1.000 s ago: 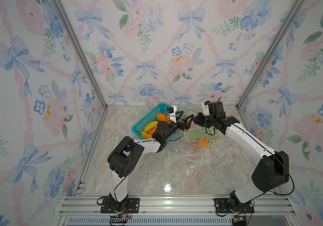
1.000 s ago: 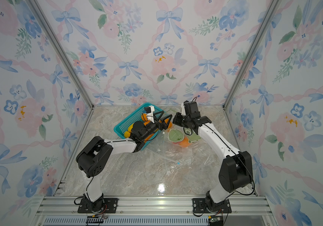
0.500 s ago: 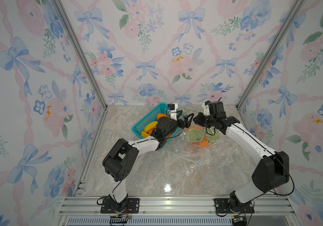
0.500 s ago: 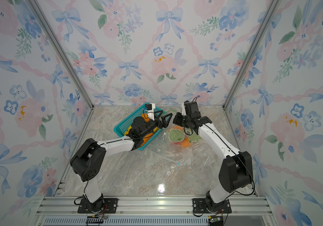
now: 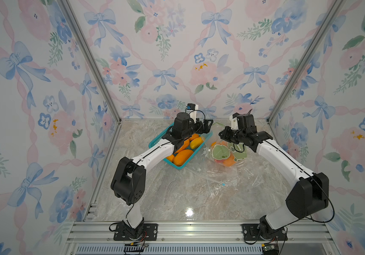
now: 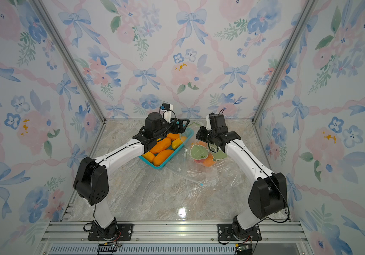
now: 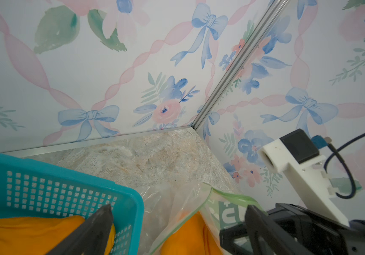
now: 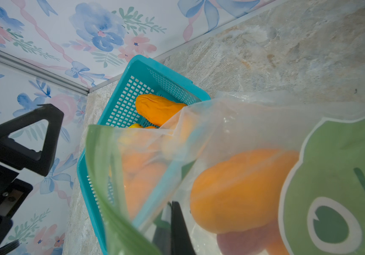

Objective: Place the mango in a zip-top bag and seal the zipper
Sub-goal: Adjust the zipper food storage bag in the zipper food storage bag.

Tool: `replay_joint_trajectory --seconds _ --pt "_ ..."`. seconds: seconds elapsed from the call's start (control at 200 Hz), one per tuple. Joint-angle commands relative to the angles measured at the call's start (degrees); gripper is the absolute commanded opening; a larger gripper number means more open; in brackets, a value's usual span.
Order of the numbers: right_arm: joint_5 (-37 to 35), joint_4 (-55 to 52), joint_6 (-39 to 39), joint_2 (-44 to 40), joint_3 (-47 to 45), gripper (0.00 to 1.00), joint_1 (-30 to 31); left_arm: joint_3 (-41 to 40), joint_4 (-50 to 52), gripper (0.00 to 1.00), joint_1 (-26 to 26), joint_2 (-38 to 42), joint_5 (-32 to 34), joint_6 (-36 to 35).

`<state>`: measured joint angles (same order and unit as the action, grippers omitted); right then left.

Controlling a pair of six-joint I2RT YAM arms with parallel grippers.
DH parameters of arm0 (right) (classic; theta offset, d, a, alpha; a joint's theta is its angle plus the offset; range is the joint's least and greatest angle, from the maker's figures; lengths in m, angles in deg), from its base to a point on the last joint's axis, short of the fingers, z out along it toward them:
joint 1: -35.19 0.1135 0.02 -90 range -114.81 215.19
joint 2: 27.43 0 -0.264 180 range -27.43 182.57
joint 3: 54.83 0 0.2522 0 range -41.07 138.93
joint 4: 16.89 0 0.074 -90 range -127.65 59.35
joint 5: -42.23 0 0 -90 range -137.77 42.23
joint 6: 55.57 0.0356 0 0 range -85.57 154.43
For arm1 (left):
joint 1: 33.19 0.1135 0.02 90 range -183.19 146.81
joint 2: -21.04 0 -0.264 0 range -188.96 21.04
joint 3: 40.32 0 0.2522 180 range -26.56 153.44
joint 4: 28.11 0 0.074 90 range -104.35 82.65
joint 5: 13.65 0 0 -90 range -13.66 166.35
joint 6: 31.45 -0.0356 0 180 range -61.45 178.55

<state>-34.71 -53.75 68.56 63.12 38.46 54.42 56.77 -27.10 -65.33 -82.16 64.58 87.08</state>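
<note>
An orange mango (image 5: pixel 228 162) (image 8: pixel 239 189) lies inside a clear zip-top bag (image 5: pixel 223 152) (image 6: pixel 201 152) printed with green frog shapes. The bag's mouth with its green zipper strip (image 8: pixel 97 165) points up toward the basket. My right gripper (image 5: pixel 221 134) (image 8: pixel 168 220) is shut on the bag's upper edge and holds it up. My left gripper (image 5: pixel 207 127) (image 7: pixel 178 207) hangs open and empty just above the bag's mouth (image 7: pixel 208 194), over the basket's far corner. It touches nothing.
A teal basket (image 5: pixel 155 141) (image 7: pixel 66 167) with several more orange and yellow mangoes stands left of the bag. Another clear bag (image 5: pixel 217 178) lies flat in the middle of the marble table. The back wall is close behind both grippers.
My left arm has risen and drawn slightly back from the bag's mouth, its gripper still open. The right gripper has kept its hold on the bag's edge.
</note>
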Motion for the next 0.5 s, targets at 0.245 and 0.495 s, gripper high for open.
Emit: replay_joint_trajectory --seconds 0.245,0.495 --pt "-0.95 0.05 1.25 -1.58 0.48 0.0 -1.13 -10.6 4.24 0.98 0.25 10.94 4.93 -0.78" --pt "-1.09 0.49 1.29 -1.77 0.45 0.0 -1.16 -17.94 4.11 0.95 -4.15 15.76 3.15 -1.81"
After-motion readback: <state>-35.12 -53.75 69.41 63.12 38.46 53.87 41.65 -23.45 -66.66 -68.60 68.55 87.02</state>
